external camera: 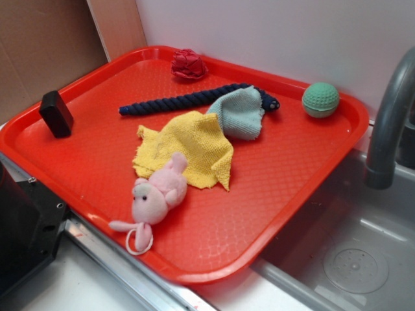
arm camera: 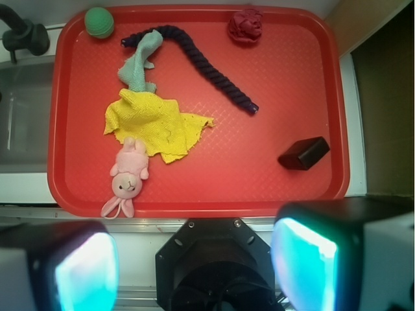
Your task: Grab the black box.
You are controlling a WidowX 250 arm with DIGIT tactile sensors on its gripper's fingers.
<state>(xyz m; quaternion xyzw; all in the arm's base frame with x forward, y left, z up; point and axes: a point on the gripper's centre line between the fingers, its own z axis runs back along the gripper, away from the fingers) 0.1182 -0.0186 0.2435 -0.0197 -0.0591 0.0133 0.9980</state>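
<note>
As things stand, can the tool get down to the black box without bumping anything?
Probably yes. The black box sits alone on bare red tray, apart from the rope and cloths. The tool is above the tray's near edge, fingers spread.

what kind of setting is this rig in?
Probably a toy or mock kitchen sink counter: a grey faucet over a sink basin, with a red tray beside it holding a black box and toys.
</note>
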